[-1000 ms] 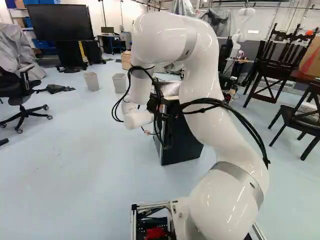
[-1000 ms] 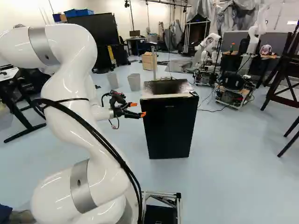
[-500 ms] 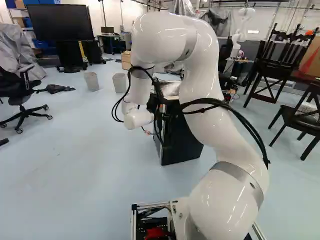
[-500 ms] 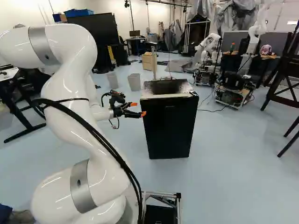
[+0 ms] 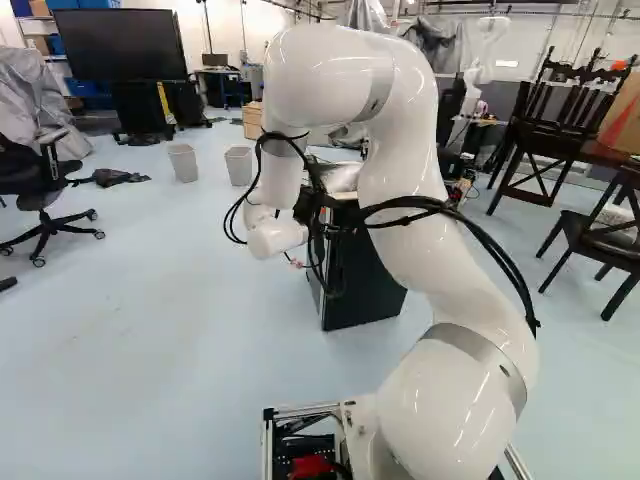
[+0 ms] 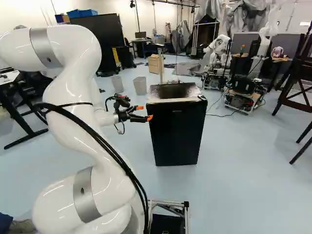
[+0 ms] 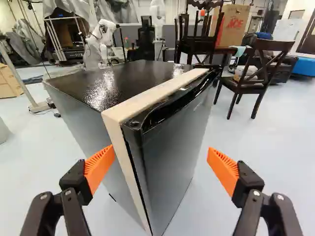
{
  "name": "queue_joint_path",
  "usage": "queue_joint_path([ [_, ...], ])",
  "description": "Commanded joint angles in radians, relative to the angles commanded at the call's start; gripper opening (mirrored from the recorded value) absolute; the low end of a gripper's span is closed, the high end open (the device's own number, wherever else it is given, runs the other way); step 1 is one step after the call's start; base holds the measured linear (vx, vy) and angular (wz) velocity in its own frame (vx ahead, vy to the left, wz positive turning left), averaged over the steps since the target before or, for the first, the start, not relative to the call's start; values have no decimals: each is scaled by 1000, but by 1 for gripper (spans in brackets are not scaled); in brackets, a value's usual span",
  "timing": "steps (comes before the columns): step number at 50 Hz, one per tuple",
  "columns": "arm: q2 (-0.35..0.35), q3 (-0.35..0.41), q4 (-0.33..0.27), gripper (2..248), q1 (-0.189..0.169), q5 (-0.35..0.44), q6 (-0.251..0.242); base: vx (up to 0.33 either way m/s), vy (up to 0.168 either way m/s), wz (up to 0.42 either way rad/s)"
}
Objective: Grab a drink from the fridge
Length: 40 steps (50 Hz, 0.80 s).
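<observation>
Open gripper [image 6: 144,113] faces corner of black fridge [image 6: 178,131]

A white arm [image 6: 83,92] rises at the left of the right base view, its gripper level with the upper part of the fridge, which stands on a pale blue floor [image 6: 243,161] near the centre of the frame. The two fingers are spread wide, with nothing gripped between their orange pads [image 7: 100,167]. In the wrist view, a front corner of the fridge stands ahead of the gripper [image 7: 160,164], its door [image 7: 172,152] appearing closed below a light strip [image 7: 152,96] along the front edge of the glossy top. Whether a fingertip touches the fridge cannot be told.

In the left base view, the fridge shows just above the centre of the frame, partly hidden behind the arm, along which black cables [image 5: 505,265] run. A large dark screen [image 5: 115,45] occupies the upper left, above and beyond an office chair [image 5: 40,195] at the left edge. Two grey bins [image 5: 184,162] [image 6: 140,86] stand side by side on the floor beyond the arm, and dark wooden chairs [image 5: 545,130] fill the upper right. Another robot [image 6: 217,48], also white, stands at the upper right of the right base view, beyond the fridge.
</observation>
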Motion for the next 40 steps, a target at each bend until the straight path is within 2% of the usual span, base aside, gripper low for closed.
queue_joint_path([
  [40,-2,-3,0,247,-12,49,0,0,0,0],
])
